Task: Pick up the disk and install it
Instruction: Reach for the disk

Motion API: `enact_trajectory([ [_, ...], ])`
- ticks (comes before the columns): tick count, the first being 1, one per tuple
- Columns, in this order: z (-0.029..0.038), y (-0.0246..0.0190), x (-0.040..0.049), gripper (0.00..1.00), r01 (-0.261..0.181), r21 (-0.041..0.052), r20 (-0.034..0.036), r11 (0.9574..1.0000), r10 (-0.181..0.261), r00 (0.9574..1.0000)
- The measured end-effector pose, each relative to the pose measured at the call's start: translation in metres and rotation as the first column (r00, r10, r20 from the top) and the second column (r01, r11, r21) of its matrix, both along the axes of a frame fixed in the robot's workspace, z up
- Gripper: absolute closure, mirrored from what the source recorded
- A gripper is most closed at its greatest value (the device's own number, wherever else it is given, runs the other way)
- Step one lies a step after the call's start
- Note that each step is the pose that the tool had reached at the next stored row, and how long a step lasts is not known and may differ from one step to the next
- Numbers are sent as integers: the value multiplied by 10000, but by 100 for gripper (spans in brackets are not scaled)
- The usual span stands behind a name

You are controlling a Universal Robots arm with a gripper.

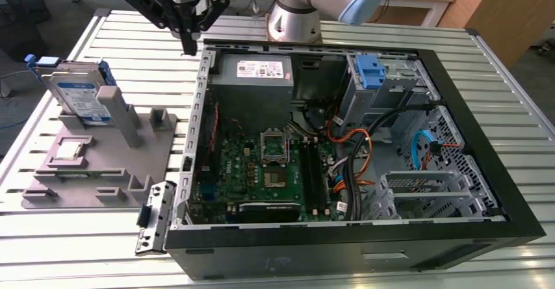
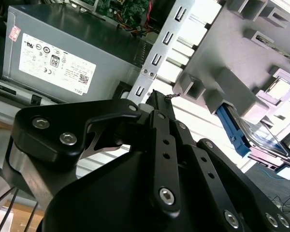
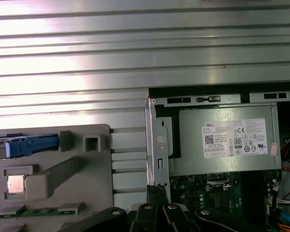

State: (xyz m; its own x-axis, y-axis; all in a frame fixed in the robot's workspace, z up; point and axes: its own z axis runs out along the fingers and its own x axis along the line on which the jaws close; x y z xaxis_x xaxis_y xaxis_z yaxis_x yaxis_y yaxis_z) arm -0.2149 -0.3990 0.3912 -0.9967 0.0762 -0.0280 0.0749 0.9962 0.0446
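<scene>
Your gripper (image 1: 187, 46) hangs by the PC case (image 1: 303, 250), at the case's rear corner next to the PSU (image 1: 262, 73). The tips are just outside the case wall, on the side facing the grey holder (image 1: 104, 165). Fingers are pressed together w/ nothing btw them; in the second wrist view they meet in one point.

The disk (image 1: 77, 97) is not in the case. It sits in the holder, which lies on the slatted table (image 1: 87, 250) just beside the case wall at the exterior view's left. It's at the holder corner farthest from the case, well apart from the gripper and untouched.

- Stands on edge in a slot, label face toward the exterior cam, blue carrier frame round the edges.
- Long axis looks approx upright w/ a slight lean, but you can't be sure from this angle.
- In the first wrist view the disk (image 3: 31, 146) is edge-on, a thin strip running perpendicular to the case's rear wall, blue end toward the case.

A small square chip (image 1: 69, 149) lies flat on the same holder, near the disk and no closer to the case.
</scene>
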Motion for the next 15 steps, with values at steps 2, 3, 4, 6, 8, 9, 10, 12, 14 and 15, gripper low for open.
enact_trajectory([
  [2,-1,0,-41,89,1,0,11,10000,-1,10000],
  [3,-1,0,-60,89,0,1,16,10000,0,10000],
  [4,-1,0,-80,89,1,1,20,10000,-1,10000],
  [6,-2,0,-101,89,1,1,24,10000,-1,10000],
  [8,-2,1,-107,89,0,0,23,10000,0,10000],
  [9,-2,0,-110,89,0,1,23,10000,0,10000],
  [10,-2,0,-111,89,0,0,23,10000,0,10000],
  [12,-2,0,-112,89,0,0,23,10000,-1,10000],
  [14,-2,0,-112,89,0,0,22,10000,0,10000],
  [15,-2,0,-112,89,0,0,23,10000,0,10000],
])
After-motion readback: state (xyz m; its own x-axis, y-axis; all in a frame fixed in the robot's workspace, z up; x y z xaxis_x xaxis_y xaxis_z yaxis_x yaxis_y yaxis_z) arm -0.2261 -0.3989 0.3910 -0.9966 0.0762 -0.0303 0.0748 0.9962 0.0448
